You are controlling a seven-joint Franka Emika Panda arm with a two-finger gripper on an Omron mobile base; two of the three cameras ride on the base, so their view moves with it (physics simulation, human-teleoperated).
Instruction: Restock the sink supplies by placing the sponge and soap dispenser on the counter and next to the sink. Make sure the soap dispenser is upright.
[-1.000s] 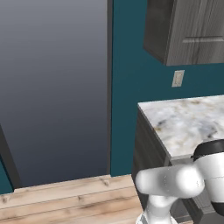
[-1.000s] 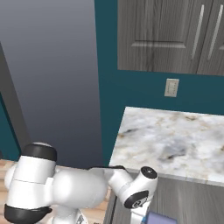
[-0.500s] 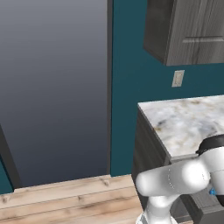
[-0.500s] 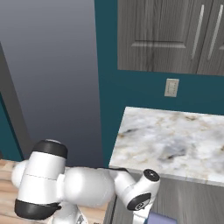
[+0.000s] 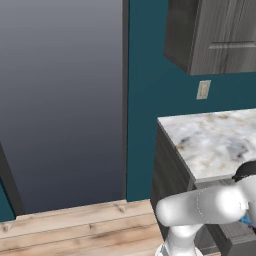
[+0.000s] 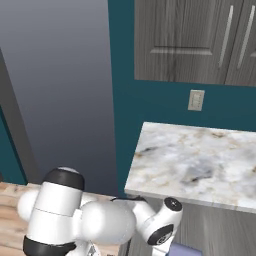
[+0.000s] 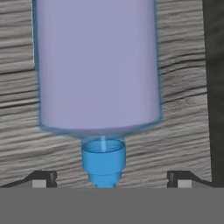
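The pincer (image 7: 113, 177) is seen in the hand view with its two dark tips spread wide, one near each lower corner, and nothing is held between them. The soap dispenser (image 7: 98, 65) lies directly ahead of the tips, its greyish-lavender body taking up most of the upper part of that view and its blue pump top (image 7: 103, 159) pointing back toward the pincer, between the two tips but touching neither. The bottle is seen against a dark grey wood-grain surface (image 7: 183, 109); whether it lies on that surface or stands before it cannot be told from this view.

In the right base view the arm is folded low in front of the cabinets, and a patch of the lavender bottle (image 6: 184, 249) shows at the bottom edge just beside the wrist. In the left base view a speck of blue (image 5: 247, 220) shows beside the arm, below the worktop (image 5: 215, 142). The marble worktop is seen bare above, with a wall socket (image 6: 196, 100) and upper cabinets (image 6: 200, 40) behind it.

The step in hand is judged to be the approach to the soap dispenser, with the grasp not yet made. For the next move the open tips would need to be carried forward past the pump until the body or neck sits between them, then closed. Afterwards the bottle would have to be lifted and set upright on the worktop beside the sink.
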